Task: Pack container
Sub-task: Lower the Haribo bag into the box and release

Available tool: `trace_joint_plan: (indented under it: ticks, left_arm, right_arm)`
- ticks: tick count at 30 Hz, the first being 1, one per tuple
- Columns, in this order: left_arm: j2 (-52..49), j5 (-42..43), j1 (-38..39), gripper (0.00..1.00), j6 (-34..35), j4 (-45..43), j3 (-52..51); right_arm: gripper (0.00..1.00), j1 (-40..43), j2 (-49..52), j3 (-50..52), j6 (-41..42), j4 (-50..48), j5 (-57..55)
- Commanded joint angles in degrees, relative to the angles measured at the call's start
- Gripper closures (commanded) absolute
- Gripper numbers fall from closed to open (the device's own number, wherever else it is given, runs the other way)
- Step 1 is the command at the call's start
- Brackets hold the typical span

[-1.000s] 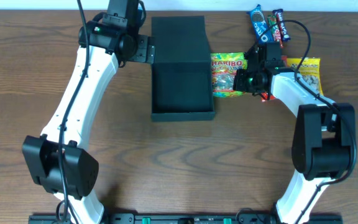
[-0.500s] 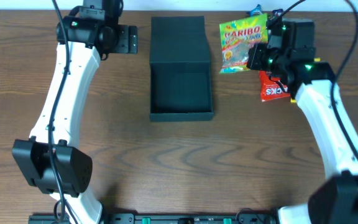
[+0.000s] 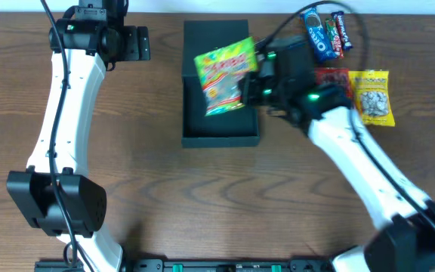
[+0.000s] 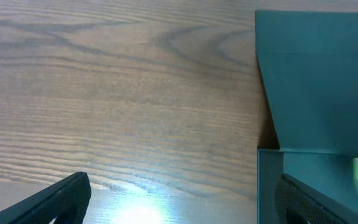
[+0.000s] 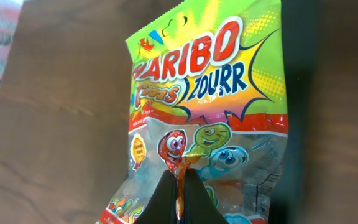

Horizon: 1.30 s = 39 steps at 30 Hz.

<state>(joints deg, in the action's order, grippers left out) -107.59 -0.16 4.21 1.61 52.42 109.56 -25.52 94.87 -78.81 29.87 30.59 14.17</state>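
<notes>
The container (image 3: 221, 128), a dark teal-black box with its flap lid (image 3: 216, 34) folded back, sits at the top middle of the table. A green and yellow Haribo gummy bag (image 3: 223, 75) hangs above its open inside, pinched in my right gripper (image 3: 249, 85), which is shut on it. In the right wrist view the black fingertips (image 5: 180, 190) squeeze a fold of the Haribo bag (image 5: 207, 93). My left gripper (image 3: 133, 44) is open, off to the container's left, holding nothing. Its wrist view shows the lid (image 4: 319, 81) and bare wood between the fingers (image 4: 61, 199).
At the back right lie a dark blue Oreo packet (image 3: 327, 30), a different dark snack bar, a red snack packet (image 3: 331, 77) and a yellow nut packet (image 3: 372, 98). The right arm (image 3: 353, 162) stretches diagonally from the front right across the table.
My right gripper has lifted the Haribo bag from the table beside the container and carried it left over the open box. The left arm has drawn back to the left.
</notes>
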Motion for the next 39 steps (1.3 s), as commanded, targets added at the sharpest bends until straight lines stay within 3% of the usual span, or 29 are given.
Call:
trace_joint_plan:
  ticks: [1,12,23,24,26,27,29,30,34,36,39]
  left_arm:
    - [0.5,0.0,-0.2,0.05,-0.3,-0.3,1.4]
    - [0.5,0.0,-0.2,0.05,-0.3,-0.2,1.4]
    - [0.5,0.0,-0.2,0.05,-0.3,-0.4,1.4]
    - [0.5,0.0,-0.2,0.05,-0.3,-0.4,1.4]
    - [0.5,0.0,-0.2,0.05,-0.3,-0.4,1.4]
    - [0.5,0.0,-0.2,0.05,-0.3,-0.4,1.4]
    - [0.5,0.0,-0.2,0.05,-0.3,-0.5,1.4]
    - [0.5,0.0,-0.2,0.05,-0.3,-0.5,1.4]
    - [0.5,0.0,-0.2,0.05,-0.3,-0.4,1.4]
    - [0.5,0.0,-0.2,0.05,-0.3,-0.4,1.4]
    - [0.5,0.1,-0.2,0.05,-0.3,-0.4,1.4]
  right_arm:
    - [0.99,-3.2,3.8,-1.0,6.0,-1.8,0.2]
    - [0.99,-5.9,11.1,-1.0,16.0,-1.4,-3.0]
    - [0.99,-8.3,12.0,-1.0,16.3,0.2,-11.0]
    - [0.9,-8.5,12.0,-1.0,16.3,0.3,-10.7]
    - [0.41,-8.7,12.1,-1.0,15.2,0.2,-10.4]
    - [0.28,-8.7,11.8,-1.0,15.2,0.2,-10.2]
    - [0.21,-8.6,11.5,-1.1,15.0,0.2,-9.8]
    - [0.12,-8.2,11.1,-1.1,14.6,0.2,-9.6]
    - [0.15,-6.8,8.7,-1.1,10.7,-0.8,-9.7]
    - [0.22,-5.3,6.5,-1.1,7.5,-1.9,-10.0]
    - [0.22,-1.8,2.3,-1.1,3.7,-3.1,-15.0]
